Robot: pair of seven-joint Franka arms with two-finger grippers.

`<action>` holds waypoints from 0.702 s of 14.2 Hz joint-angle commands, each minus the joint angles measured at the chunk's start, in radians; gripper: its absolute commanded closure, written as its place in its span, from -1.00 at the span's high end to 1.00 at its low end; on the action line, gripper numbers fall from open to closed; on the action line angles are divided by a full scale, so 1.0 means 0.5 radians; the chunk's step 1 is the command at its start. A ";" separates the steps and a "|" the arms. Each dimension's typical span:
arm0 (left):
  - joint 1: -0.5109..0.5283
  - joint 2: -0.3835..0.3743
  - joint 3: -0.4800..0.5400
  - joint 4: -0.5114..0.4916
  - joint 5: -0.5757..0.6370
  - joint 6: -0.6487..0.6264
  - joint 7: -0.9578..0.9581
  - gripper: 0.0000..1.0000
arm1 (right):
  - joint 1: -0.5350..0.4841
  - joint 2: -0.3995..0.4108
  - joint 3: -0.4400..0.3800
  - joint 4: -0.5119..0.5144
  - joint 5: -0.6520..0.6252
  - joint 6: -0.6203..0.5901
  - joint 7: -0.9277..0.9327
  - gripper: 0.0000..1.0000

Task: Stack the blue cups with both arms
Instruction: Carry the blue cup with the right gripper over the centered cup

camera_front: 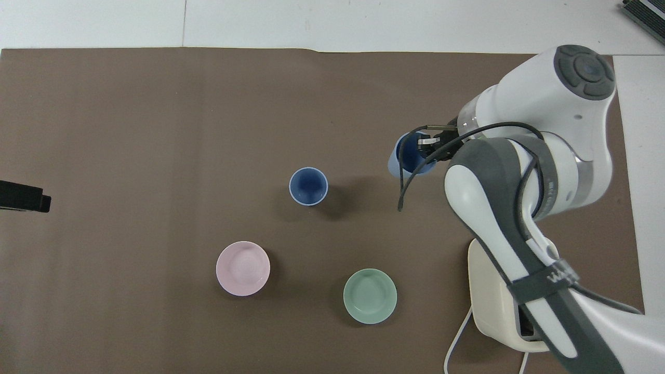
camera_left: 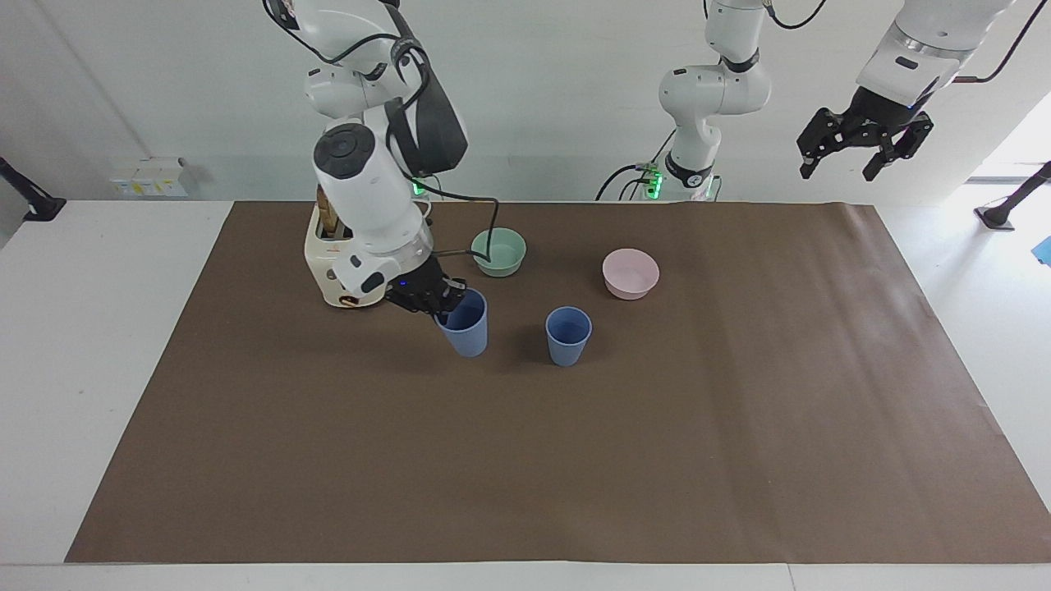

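R gripper [camera_left: 439, 302] low over mat, fingers clamped on sth, L gripper [camera_left: 862, 148] raised high, fingers apart, waiting

White arms [camera_left: 369, 197], black cables.

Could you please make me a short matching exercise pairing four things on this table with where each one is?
Things:
1. carried blue cup
2. standing blue cup
3. mint-green bowl
4. left gripper

Places:
A. raised off the mat at the left arm's end, waiting
B. alone on the mat, farther from the robots than the pink bowl
C. in the right gripper
D. beside the toaster

Pairs: 1-C, 2-B, 3-D, 4-A
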 commanded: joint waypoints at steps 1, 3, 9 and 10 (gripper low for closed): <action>0.018 -0.019 -0.009 0.006 -0.009 -0.028 0.012 1.00 | 0.048 0.137 -0.004 0.225 0.021 -0.053 0.112 -1.00; 0.021 -0.019 -0.009 0.006 -0.009 -0.028 0.012 1.00 | 0.061 0.146 0.002 0.250 0.012 -0.059 0.179 -1.00; 0.018 -0.019 -0.009 0.006 -0.009 -0.028 0.012 1.00 | 0.211 0.238 -0.007 0.468 0.005 -0.163 0.330 -1.00; 0.021 -0.019 -0.009 0.006 -0.009 -0.028 0.012 1.00 | 0.238 0.235 -0.007 0.468 -0.004 -0.160 0.333 -1.00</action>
